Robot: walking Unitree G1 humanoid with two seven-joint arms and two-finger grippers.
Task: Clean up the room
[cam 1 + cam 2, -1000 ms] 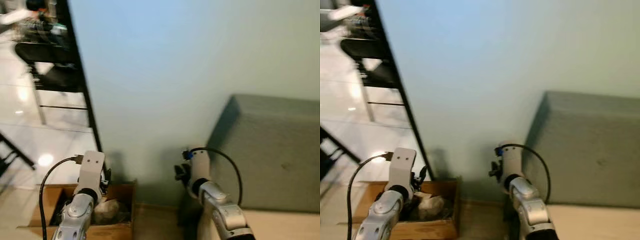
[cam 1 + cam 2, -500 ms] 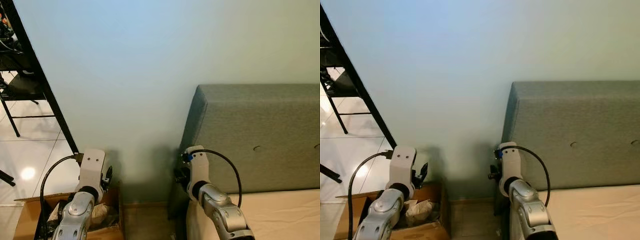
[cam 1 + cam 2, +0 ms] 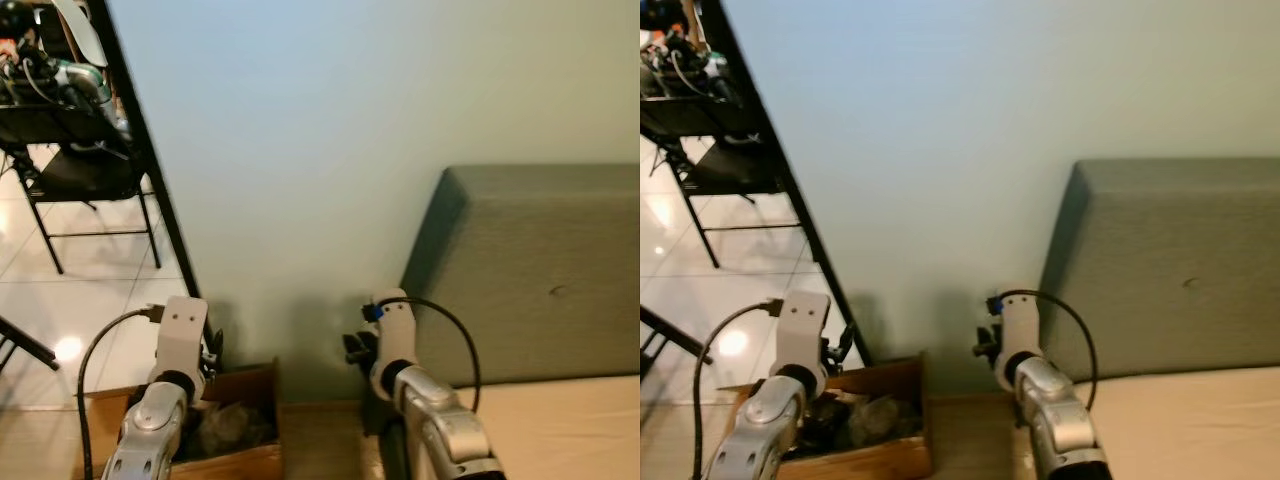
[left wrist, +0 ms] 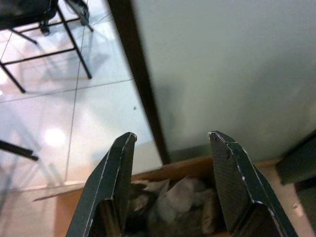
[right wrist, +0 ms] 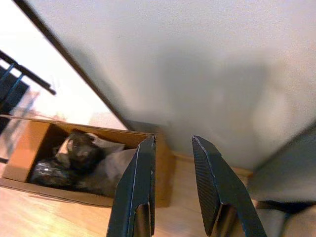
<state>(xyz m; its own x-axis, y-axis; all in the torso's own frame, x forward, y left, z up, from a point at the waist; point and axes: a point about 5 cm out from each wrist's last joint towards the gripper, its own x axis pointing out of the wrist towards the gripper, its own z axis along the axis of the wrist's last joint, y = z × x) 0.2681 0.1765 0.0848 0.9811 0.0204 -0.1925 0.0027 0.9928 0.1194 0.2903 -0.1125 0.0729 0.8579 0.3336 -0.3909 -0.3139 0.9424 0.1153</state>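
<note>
Our left gripper [image 4: 173, 182] hangs over the cardboard box [image 4: 195, 168], its two fingers [image 4: 116, 182] spread wide apart and holding nothing. Our right gripper [image 5: 173, 182] is raised in front of the wall [image 5: 197, 64], fingers a little apart with only air between them, also empty.

Looking outward from the left gripper, the box sits on the floor against the wall and already holds crumpled paper [image 4: 182, 195] and dark bagged rubbish [image 5: 76, 148]. We take this to be where the room's clutter goes. From our head, the box [image 3: 885, 455] lies low on our left, under the left arm [image 3: 165, 395]. The right arm [image 3: 420, 400] stands by the end of the grey sofa back [image 3: 540, 270], with a pale cushion surface [image 3: 1180, 420] below it.

What has changed over the last second is our view, not the things. Half a second ago the sofa back sat more centrally and the black frame stood far at the left edge; now the whole scene has slid right, showing more of the frame [image 3: 150, 170], the black chair [image 3: 75, 185] beside it and the shiny tiled floor [image 3: 70, 290]. So our head or body has turned left, while both arms kept their pose.

For the task, we judge that nothing is in hand and we are scanning for the next item to collect.
</note>
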